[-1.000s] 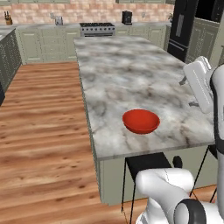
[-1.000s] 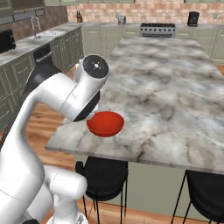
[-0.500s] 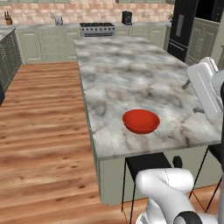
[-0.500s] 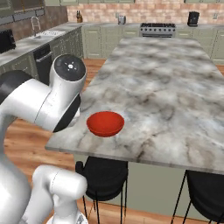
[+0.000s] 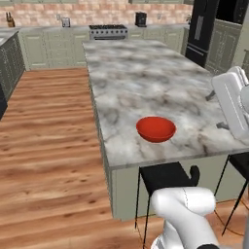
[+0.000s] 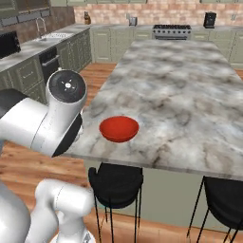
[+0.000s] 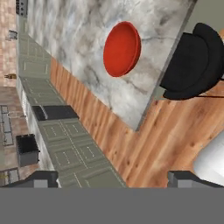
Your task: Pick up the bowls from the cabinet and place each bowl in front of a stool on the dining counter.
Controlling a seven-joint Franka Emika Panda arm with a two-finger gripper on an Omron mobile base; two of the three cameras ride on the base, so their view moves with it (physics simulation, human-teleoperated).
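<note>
The red bowl (image 5: 155, 129) sits upright on the marble dining counter (image 5: 141, 82), near the counter's near edge and directly above a black stool (image 6: 115, 179) tucked under the overhang, so one of the two placements looks finished. A second stool (image 6: 223, 199) stands further along the same edge, and the stretch of counter in front of it is bare, which suggests the second half of the job is still to be done. The cream bowl and the wall cabinet it should come from cannot be made out in these views, so the robot would presumably have to drive off, fetch that bowl and bring it back to the free stool. The hand view looks down from above and to the side at the red bowl (image 7: 122, 49), the counter corner and the stool seat (image 7: 192, 61). The claw (image 7: 113, 179) has its two dark fingertips (image 7: 43, 178) standing wide apart at the bottom of that view, with nothing between them, well clear of the bowl and over the wooden floor (image 7: 144, 144) beside the counter. As for contents, the red bowl is empty: its glossy inside shows plain red with nothing in it.
</note>
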